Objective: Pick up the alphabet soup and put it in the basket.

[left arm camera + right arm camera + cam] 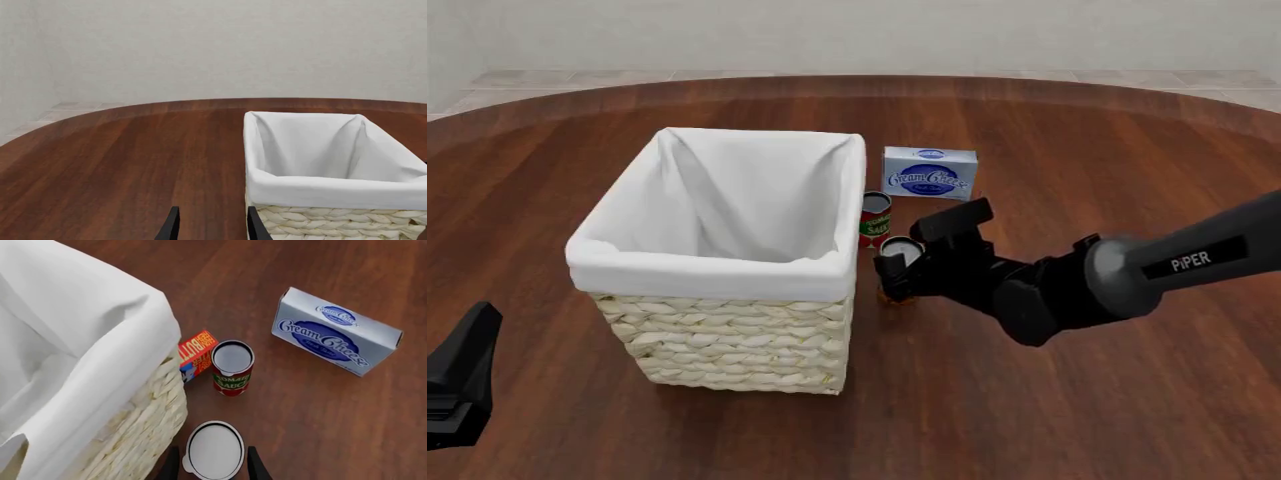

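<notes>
The right hand (212, 467) reached forward and down with fingers parted, while the left hand (211, 225) hung low, fingers also apart.

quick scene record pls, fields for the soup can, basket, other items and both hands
alphabet soup: upright on table, beside basket, between the right hand's fingers
basket: nothing visible inside, white lining over rim
right hand: open around the soup can, contact unclear
left hand: open, holding nothing, near basket
tomato sauce can: upright, beyond the soup
cream cheese box: on table
butter box: against basket

Two cans — the alphabet soup (214, 450) and a tomato sauce can (232, 367) — two boxes (335, 331), one basket (747, 345).
</notes>
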{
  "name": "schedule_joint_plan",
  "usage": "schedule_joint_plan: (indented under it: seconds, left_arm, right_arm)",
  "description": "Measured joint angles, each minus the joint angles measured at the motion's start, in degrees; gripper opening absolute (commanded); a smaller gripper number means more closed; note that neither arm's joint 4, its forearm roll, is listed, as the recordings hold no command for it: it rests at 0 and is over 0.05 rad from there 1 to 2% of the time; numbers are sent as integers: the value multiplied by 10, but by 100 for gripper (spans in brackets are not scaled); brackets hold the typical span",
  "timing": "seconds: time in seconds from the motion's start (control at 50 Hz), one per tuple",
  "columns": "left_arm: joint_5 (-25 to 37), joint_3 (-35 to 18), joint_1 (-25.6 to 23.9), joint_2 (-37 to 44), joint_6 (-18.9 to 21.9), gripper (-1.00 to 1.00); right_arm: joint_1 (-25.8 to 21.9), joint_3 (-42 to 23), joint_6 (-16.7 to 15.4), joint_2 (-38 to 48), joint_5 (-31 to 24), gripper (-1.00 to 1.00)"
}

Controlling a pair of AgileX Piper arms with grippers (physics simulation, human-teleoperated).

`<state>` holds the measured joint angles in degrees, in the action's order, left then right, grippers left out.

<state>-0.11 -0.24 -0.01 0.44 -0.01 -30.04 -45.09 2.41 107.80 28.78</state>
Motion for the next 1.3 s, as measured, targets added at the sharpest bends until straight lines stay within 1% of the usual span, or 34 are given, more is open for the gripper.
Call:
schedule_joint_plan:
  seconds: [1.3]
  left_arm:
    - [0, 0, 0, 0, 0, 100]
  right_arm:
    - [-2, -6, 15, 32, 14, 100]
